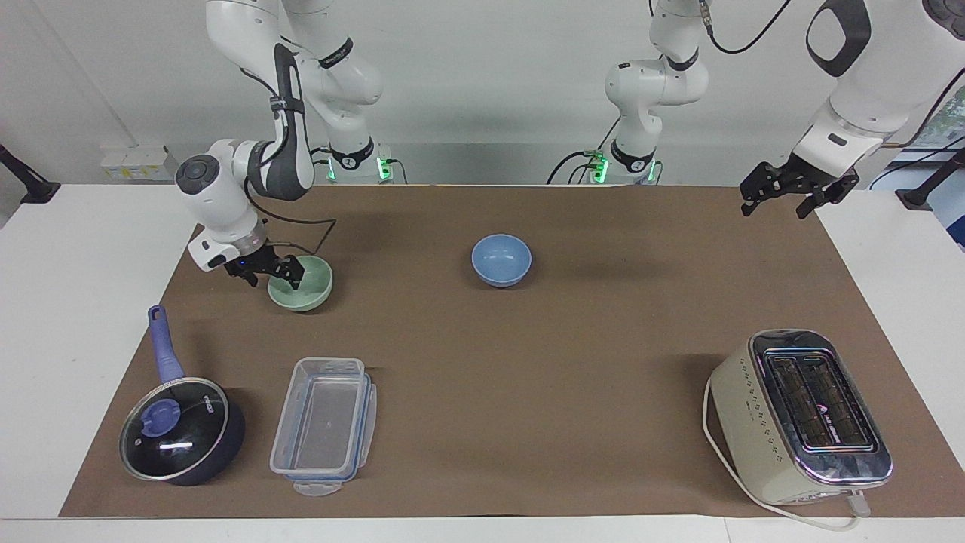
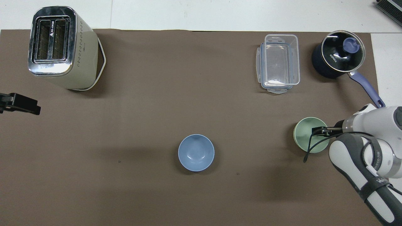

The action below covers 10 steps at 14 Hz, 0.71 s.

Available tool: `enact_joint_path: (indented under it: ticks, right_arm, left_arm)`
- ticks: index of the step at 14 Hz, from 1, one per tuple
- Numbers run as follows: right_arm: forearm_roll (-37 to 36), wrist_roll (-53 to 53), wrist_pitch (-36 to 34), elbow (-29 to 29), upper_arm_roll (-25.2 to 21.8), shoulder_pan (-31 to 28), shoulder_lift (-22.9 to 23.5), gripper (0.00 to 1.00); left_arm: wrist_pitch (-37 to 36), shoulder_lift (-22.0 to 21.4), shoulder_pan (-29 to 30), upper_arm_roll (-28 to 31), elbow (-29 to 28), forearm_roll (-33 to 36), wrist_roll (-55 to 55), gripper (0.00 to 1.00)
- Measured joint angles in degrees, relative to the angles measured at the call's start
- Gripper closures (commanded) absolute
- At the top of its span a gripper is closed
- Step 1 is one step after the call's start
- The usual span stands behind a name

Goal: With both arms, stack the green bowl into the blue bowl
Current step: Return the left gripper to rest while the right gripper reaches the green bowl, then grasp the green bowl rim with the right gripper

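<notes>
Facing view
Right gripper (image 1: 273, 275): placed at the green bowl (image 1: 304, 286), fingers spread astride the rim at the right arm's end.
Left gripper (image 1: 784, 197): held high over the mat's edge at the left arm's end; fingers spread open.
Blue bowl (image 1: 501, 261): set mid-mat, well apart from the green one.

Overhead view
Pot (image 2: 339, 58): "KONKA" is read on the lid.
Toaster (image 2: 63, 47): a small logo is seen, unreadable.
Container (image 2: 279, 63): placed beside the pot.
</notes>
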Motion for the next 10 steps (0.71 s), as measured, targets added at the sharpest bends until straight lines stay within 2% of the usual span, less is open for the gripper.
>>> enact_joint_path:
  ticks: [3, 6, 7, 9, 10]
  right_arm:
    - [0.0, -0.28, 0.01, -0.02, -0.01, -0.13, 0.0, 0.1]
    - [0.0, -0.87, 0.01, -0.02, -0.01, -0.58, 0.0, 0.26]
    - [0.22, -1.77, 0.01, -0.02, -0.01, -0.74, 0.0, 0.33]
    - [2.35, -4.72, 0.01, 0.0, -0.01, -1.26, -0.01, 0.59]
    - [3.0, -6.0, 0.01, 0.04, -0.02, -1.54, -0.02, 0.68]
  left_arm:
    - [-0.55, -0.32, 0.0, -0.03, 0.05, 0.0, 0.0, 0.0]
    - [-0.55, -0.32, 0.0, -0.25, 0.05, 0.0, 0.0, 0.0]
    - [-0.55, -0.32, 0.0, -0.24, 0.05, 0.0, 0.0, 0.0]
    - [-0.55, -0.32, 0.0, -0.19, 0.05, 0.0, 0.0, 0.0]
    - [-0.55, -0.32, 0.0, -0.17, 0.05, 0.0, 0.0, 0.0]
